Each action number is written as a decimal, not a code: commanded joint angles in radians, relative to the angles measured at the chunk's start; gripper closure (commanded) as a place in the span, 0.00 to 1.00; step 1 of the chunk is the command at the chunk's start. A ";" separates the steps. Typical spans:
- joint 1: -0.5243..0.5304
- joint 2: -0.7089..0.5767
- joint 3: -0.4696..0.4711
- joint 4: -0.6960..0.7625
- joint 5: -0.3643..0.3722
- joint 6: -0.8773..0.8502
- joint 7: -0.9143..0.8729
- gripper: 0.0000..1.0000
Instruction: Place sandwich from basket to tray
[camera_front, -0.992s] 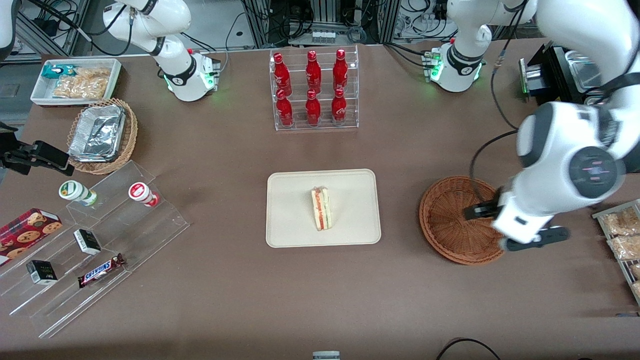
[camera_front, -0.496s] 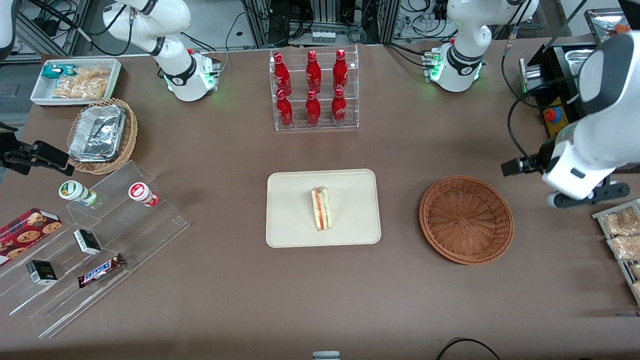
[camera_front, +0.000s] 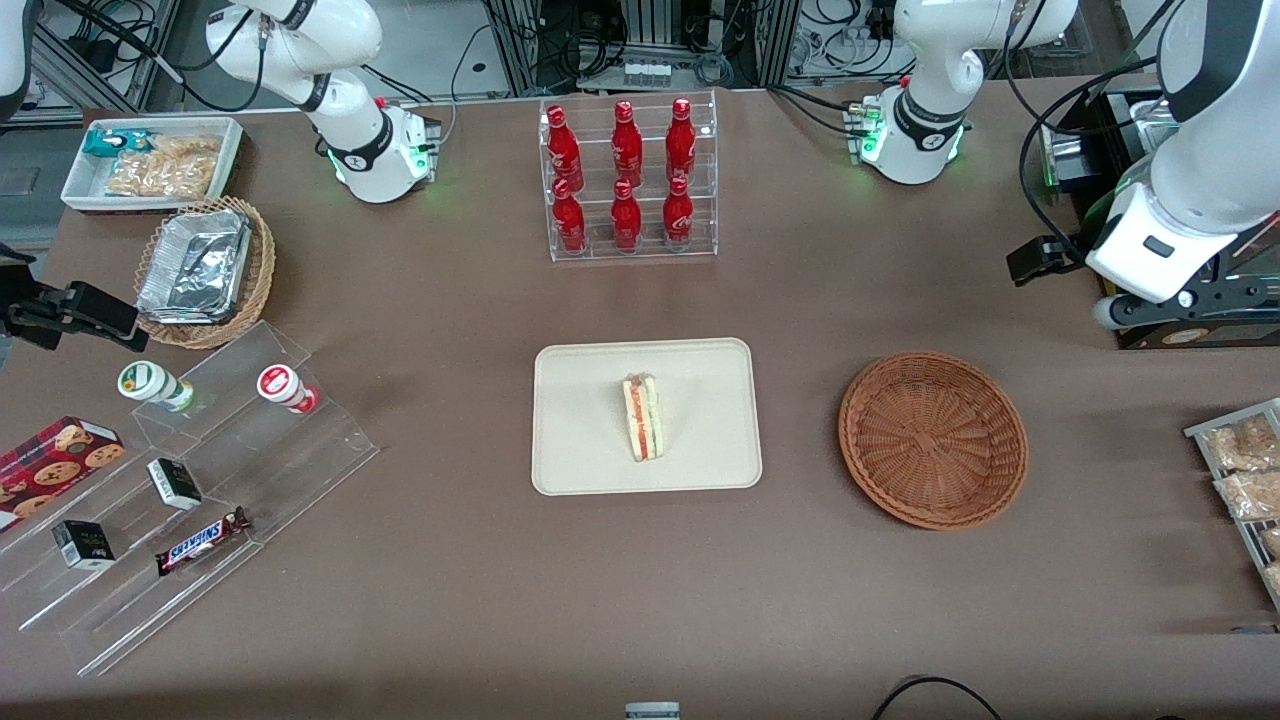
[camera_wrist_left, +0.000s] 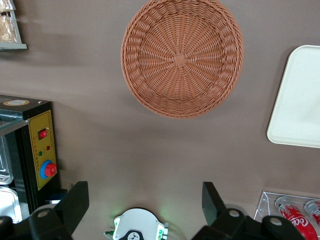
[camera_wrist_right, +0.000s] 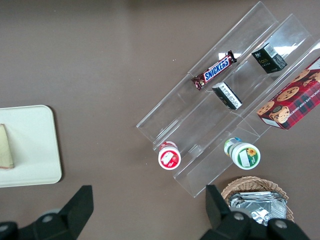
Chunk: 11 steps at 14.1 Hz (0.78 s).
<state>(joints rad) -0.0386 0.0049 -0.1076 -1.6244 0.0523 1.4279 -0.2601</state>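
The sandwich (camera_front: 643, 417) lies on its side near the middle of the cream tray (camera_front: 580, 390), red and green filling showing; its bread edge (camera_wrist_right: 6, 147) also shows in the right wrist view. The reddish-brown basket (camera_front: 932, 438) sits beside the tray, toward the working arm's end, with nothing in it (camera_wrist_left: 182, 57). My left gripper (camera_front: 1185, 300) hangs high over the table, farther from the front camera than the basket and clear of it. Its fingers stand wide apart, open, around nothing (camera_wrist_left: 144, 192). A tray corner (camera_wrist_left: 300, 100) shows in the left wrist view.
A clear rack of red bottles (camera_front: 627, 180) stands farther back than the tray. A black control box (camera_wrist_left: 35, 150) and packets on a rack (camera_front: 1240, 470) sit at the working arm's end. A stepped acrylic stand (camera_front: 200, 480), foil-filled tan basket (camera_front: 205, 270) and white bin (camera_front: 150, 160) lie toward the parked arm's end.
My left gripper has left the basket's rim, rising and moving away from the front camera toward the working arm's end. The sandwich, tray and basket have stayed put.
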 joint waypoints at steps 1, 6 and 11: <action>-0.006 0.001 0.000 -0.009 -0.008 0.022 0.019 0.00; 0.008 0.035 -0.012 0.061 -0.008 0.013 0.032 0.00; 0.155 0.036 -0.158 0.069 -0.005 0.006 0.027 0.00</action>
<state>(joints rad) 0.0980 0.0288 -0.2397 -1.5879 0.0517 1.4516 -0.2388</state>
